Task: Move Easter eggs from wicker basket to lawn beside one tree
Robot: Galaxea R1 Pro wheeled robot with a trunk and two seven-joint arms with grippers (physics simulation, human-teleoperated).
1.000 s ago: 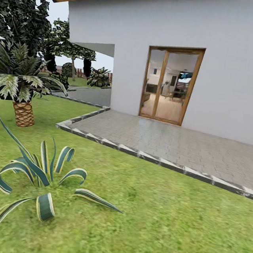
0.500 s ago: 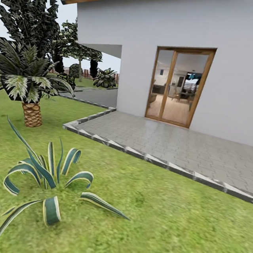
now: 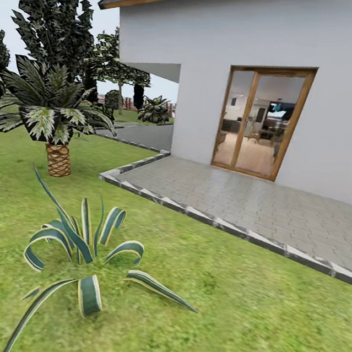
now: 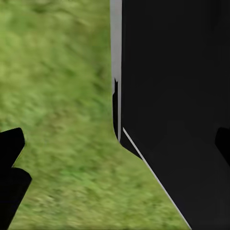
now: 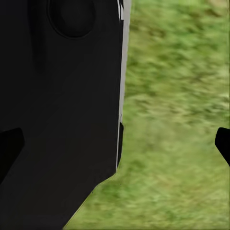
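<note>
The Easter eggs and the wicker basket are out of view. In the head view the lawn (image 3: 224,316) spreads across the foreground, mottled green. My left gripper (image 4: 117,148) hangs over grass beside my own black body, its two dark fingertips (image 4: 10,163) far apart with nothing between them. In the same way, my right gripper (image 5: 117,143) stands open over grass, empty, with a fingertip (image 5: 223,143) at the picture's edge. A leafy tree (image 3: 117,65) with a thin trunk stands far off, behind the house corner.
A striped agave (image 3: 80,249) sprawls close ahead on the left. A short palm (image 3: 60,127) and a tall dark cypress (image 3: 50,15) rise behind it. A grey paved patio (image 3: 260,209) with a raised kerb fronts the white house and its glass door (image 3: 260,123).
The whole head view has slid to the right, so the camera has turned or moved left. The plants, patio and house keep their places relative to one another.
</note>
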